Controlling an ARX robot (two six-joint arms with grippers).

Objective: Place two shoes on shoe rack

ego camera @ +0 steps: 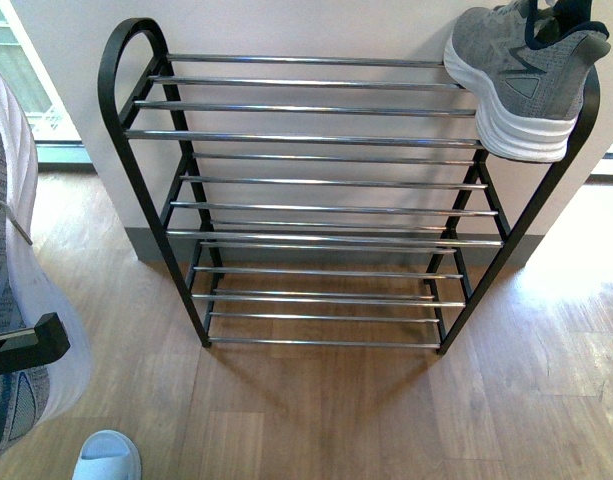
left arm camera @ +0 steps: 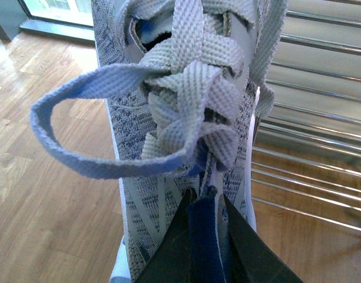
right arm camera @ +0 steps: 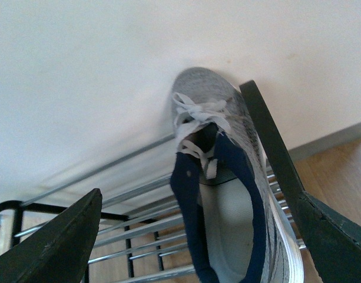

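The shoe rack (ego camera: pixel 316 135) stands against the wall, with black side frames and chrome bars. One grey sneaker (ego camera: pixel 521 80) with a white sole rests on the right end of its top tier, leaning on the right frame. In the right wrist view this sneaker (right arm camera: pixel 227 194) lies between the spread fingers of my open right gripper (right arm camera: pixel 198 247), toe at the wall. My left gripper (left arm camera: pixel 207 242) is shut on the navy tongue of the other sneaker (left arm camera: pixel 180 118), held above the floor left of the rack. That sneaker shows at the front view's left edge (ego camera: pixel 36 290).
A pale blue slipper (ego camera: pixel 106 458) lies on the wooden floor (ego camera: pixel 316 410) at the lower left. A window (ego camera: pixel 26 90) is left of the rack. The rack's bars (left arm camera: pixel 315 94) run beside the held sneaker. A loose lace loop (left arm camera: pixel 68 135) hangs out.
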